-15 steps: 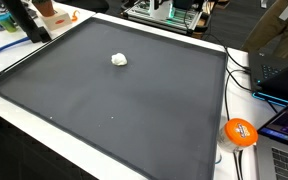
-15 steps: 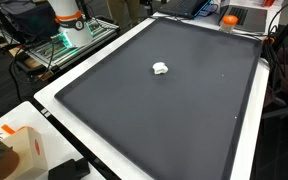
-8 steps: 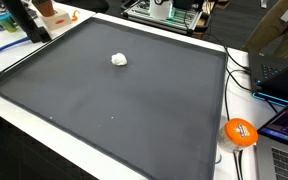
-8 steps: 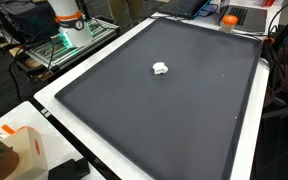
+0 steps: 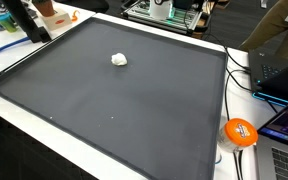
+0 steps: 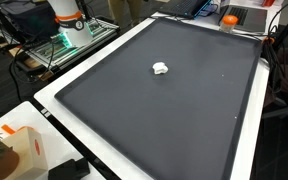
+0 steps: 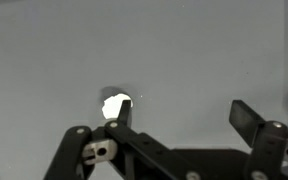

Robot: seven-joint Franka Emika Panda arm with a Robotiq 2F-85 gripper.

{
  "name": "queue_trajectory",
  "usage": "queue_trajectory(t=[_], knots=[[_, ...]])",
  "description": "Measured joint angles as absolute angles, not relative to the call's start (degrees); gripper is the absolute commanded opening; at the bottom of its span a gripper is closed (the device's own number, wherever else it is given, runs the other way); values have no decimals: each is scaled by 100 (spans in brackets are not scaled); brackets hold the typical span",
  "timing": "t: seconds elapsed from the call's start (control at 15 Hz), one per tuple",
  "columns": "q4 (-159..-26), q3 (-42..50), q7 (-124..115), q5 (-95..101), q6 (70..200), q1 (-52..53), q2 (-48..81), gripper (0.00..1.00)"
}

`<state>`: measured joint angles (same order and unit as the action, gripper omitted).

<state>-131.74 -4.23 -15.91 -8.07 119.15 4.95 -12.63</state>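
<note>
A small white crumpled lump (image 5: 119,59) lies on the large dark grey mat (image 5: 134,110); it also shows in the other exterior view (image 6: 160,68). In the wrist view my gripper (image 7: 184,112) is open and empty, looking down on the mat from high above. The white lump (image 7: 113,105) sits just beyond the left fingertip, partly hidden by it. The gripper itself does not show in either exterior view; only the robot base (image 6: 69,22) is seen at the mat's far edge.
A clear jar with an orange lid (image 5: 240,132) rests off the mat near laptops and cables (image 5: 274,75). An orange-and-white box (image 6: 14,140) and a black device (image 6: 69,170) stand by one corner. A white table border (image 6: 84,130) surrounds the mat.
</note>
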Motion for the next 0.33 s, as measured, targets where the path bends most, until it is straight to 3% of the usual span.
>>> queue_trajectory(t=[0.33], knots=[[-13019,-744,-3395,-723,11945,477,-1231,100]])
